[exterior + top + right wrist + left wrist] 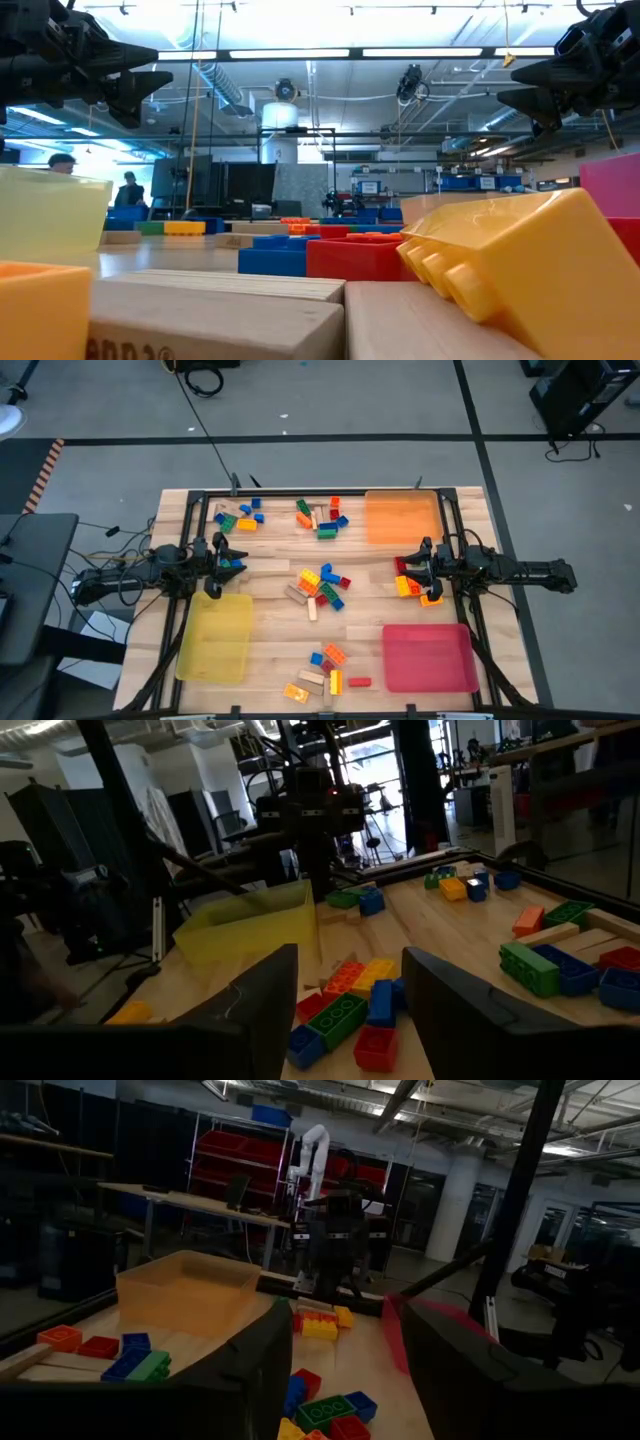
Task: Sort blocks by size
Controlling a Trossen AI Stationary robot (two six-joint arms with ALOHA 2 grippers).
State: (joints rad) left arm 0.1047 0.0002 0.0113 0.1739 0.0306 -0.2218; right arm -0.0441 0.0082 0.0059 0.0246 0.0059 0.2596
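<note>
Now left gripper [228, 556] at nine o'clock, right gripper [408, 569] at three; both part-open, empty; blocks [320, 586] between.

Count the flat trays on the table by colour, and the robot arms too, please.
Yellow tray: 1
Orange tray: 1
Red tray: 1
Robot arms: 2, with the left claw and the right claw over the table
Total: 3 trays, 2 arms

Low view: ceiling strip lights [300, 53] glare bright; the nearest blocks [520, 260] are blurred, out of focus. Left wrist view dim and shadowy. High view evenly lit, with soft shadows on the table [360, 565].
</note>
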